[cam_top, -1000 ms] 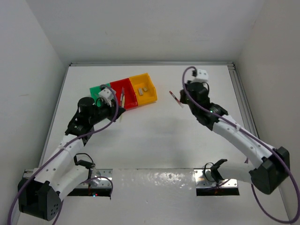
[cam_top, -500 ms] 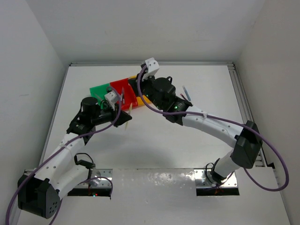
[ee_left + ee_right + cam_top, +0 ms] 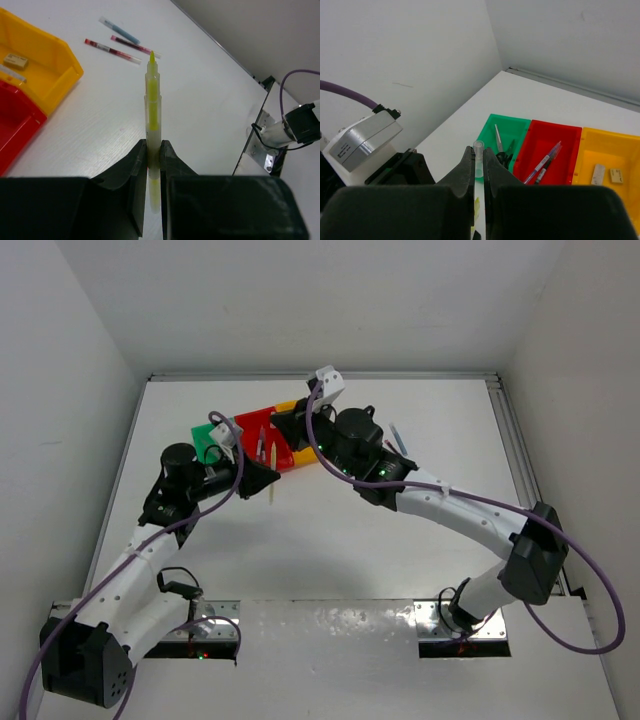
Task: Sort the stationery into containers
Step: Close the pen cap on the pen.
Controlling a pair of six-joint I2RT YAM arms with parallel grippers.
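My left gripper (image 3: pixel 153 150) is shut on a pale pen with yellow ink (image 3: pixel 152 97), its tip pointing away from me over the white table. From above, the left gripper (image 3: pixel 268 480) hovers just in front of the containers, with the pen (image 3: pixel 271 493) sticking out. My right gripper (image 3: pixel 479 152) is shut on a slim clear cap-like tube (image 3: pixel 479 150). It hangs high up near the bins. The joined bins are green (image 3: pixel 512 125), red (image 3: pixel 567 137) and yellow (image 3: pixel 620 145). They hold scissors (image 3: pixel 506 150), pens (image 3: pixel 547 160) and erasers (image 3: pixel 599 174).
A blue pen (image 3: pixel 120 31) and two red-white pens (image 3: pixel 112 47) lie on the table beyond the yellow bin (image 3: pixel 55 60). From above the right arm (image 3: pixel 440 500) crosses the table's middle and covers most of the yellow bin. Walls close in the left, back and right.
The right arm has swung from the table's right side across to the bins. The left gripper has stayed close to the bins, a pen in its jaws.
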